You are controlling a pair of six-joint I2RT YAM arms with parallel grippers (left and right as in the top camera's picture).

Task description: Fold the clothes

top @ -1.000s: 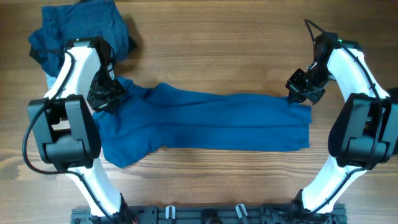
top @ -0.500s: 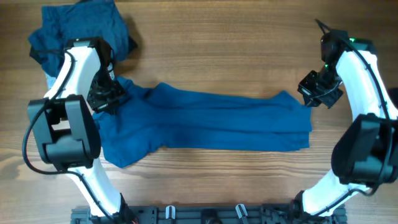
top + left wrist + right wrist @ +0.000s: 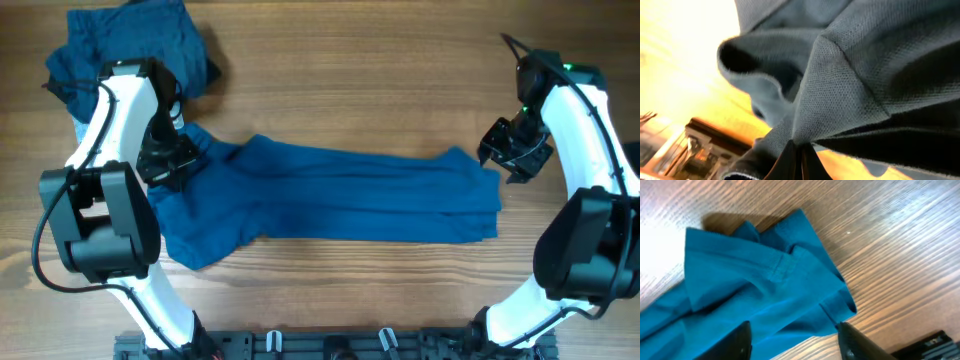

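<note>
Two arms flank the blue shirt [image 3: 340,195], which we see spread lengthwise across the table [image 3: 350,80]. At the shirt's left end, our left gripper [image 3: 165,162] is clamped on a bunched fold of its fabric. Just off the shirt's right end, our right gripper [image 3: 505,152] hangs with fingers apart, holding nothing. Beyond the shirt's far left corner lies a heap of darker navy clothes [image 3: 130,45].

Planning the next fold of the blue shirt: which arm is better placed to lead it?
Left, probably. The left gripper is shut on the blue shirt, while the right gripper hangs open near its other end, holding nothing.
</note>
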